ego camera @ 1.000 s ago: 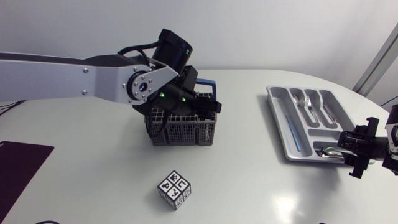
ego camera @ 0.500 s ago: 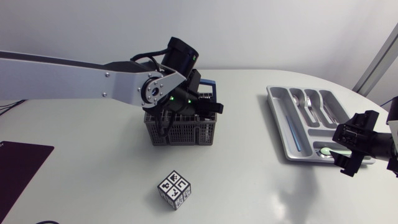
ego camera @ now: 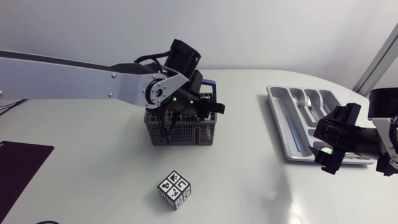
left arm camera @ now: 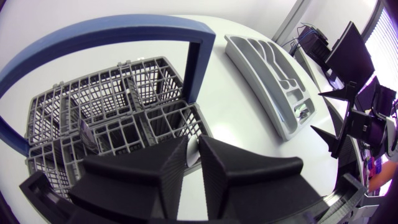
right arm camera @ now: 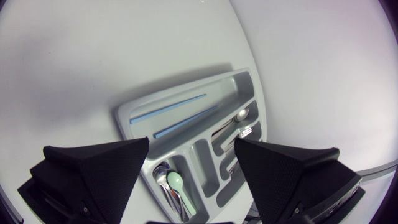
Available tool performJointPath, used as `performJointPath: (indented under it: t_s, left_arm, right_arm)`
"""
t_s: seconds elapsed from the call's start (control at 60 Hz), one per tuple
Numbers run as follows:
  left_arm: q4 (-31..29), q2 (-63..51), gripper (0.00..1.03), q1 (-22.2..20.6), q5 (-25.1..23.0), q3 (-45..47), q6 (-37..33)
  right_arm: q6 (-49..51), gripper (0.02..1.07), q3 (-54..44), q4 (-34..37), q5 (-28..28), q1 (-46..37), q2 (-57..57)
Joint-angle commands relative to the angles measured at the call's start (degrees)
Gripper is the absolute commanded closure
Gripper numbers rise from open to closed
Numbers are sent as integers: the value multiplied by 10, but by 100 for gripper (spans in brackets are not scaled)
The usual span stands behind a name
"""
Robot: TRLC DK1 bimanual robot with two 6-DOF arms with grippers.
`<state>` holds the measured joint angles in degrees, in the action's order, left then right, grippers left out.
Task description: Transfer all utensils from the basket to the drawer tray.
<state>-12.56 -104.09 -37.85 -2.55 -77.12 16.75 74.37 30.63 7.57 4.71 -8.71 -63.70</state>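
A: Left claw?
B: The left claw (left arm camera: 193,149) sits just above the basket (ego camera: 183,127), next to the blue handle (left arm camera: 124,31); can't tell if it's open, closed or gripping anything.
A: Right one?
B: The right claw (right arm camera: 193,148) is wide open w/ nothing betw. its fingers; it hangs over the tray (ego camera: 280,121), at the end w/ the green spoon (right arm camera: 176,182).
A: Where are the utensils?
B: In the tray; forks & spoons (ego camera: 309,102) in the narrow slots, two blue sticks (right arm camera: 171,109) in the long slot, a metal spoon (right arm camera: 160,177) just beside the green one.
A: Rest of the counter?
B: The basket stands mid-counter (ego camera: 249,180), well apart from the tray at the right; a patterned cube (ego camera: 174,189) is near the basket's front; a dark mat (ego camera: 18,165) lies at the left edge.
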Motion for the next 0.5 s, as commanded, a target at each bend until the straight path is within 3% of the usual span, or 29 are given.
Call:
performJointPath:
  t_s: [0.0,0.483]
  left_arm:
    - [-6,-5,96,10,-4,-20,6]
    - [-19,46,96,23,-71,-19,29]
  right_arm:
    - [-27,8,-19,8,-10,24,8]
    - [-93,8,-19,13,-68,142,11]
